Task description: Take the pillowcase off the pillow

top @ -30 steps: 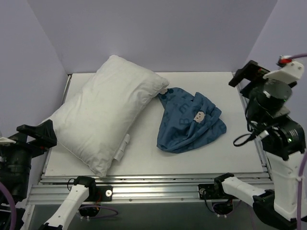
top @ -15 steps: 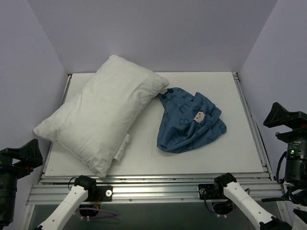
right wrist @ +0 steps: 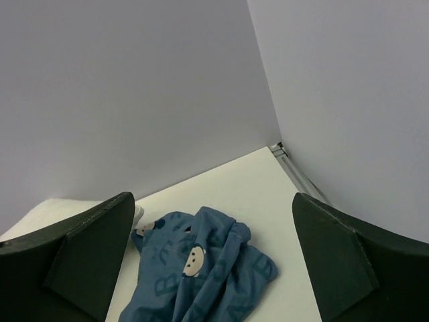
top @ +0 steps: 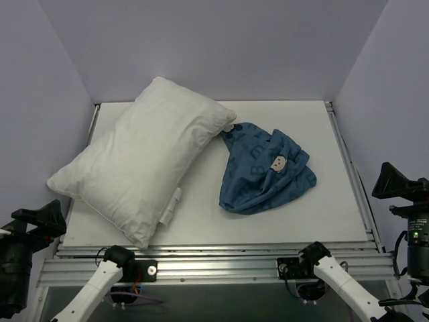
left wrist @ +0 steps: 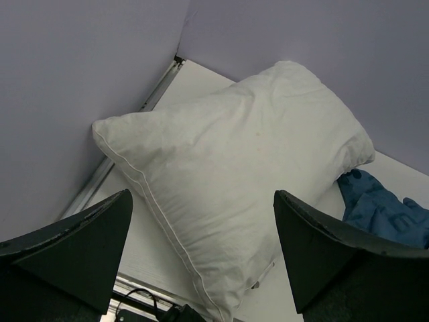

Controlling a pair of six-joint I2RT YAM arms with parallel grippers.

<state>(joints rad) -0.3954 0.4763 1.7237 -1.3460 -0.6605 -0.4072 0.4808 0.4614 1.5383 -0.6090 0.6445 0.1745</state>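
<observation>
The plain white pillow (top: 144,164) lies bare and diagonal on the left half of the table, with its small tag (top: 171,206) at the near edge. It fills the left wrist view (left wrist: 234,168). The blue pillowcase (top: 265,171) lies crumpled on the table right of the pillow, touching its far right corner, with a mouse face showing. It also shows in the right wrist view (right wrist: 201,268). My left gripper (top: 33,221) is open and empty, off the table's near left corner. My right gripper (top: 402,184) is open and empty, beyond the table's right edge.
Lilac walls enclose the table on the left, back and right. A metal rail (top: 214,258) runs along the near edge, with both arm bases below it. White tabletop (top: 335,147) shows right of the pillowcase.
The right arm has moved from the table's right edge to outside that edge, still raised. The left arm has pulled back and down off the near left corner. Pillow and pillowcase have not moved.
</observation>
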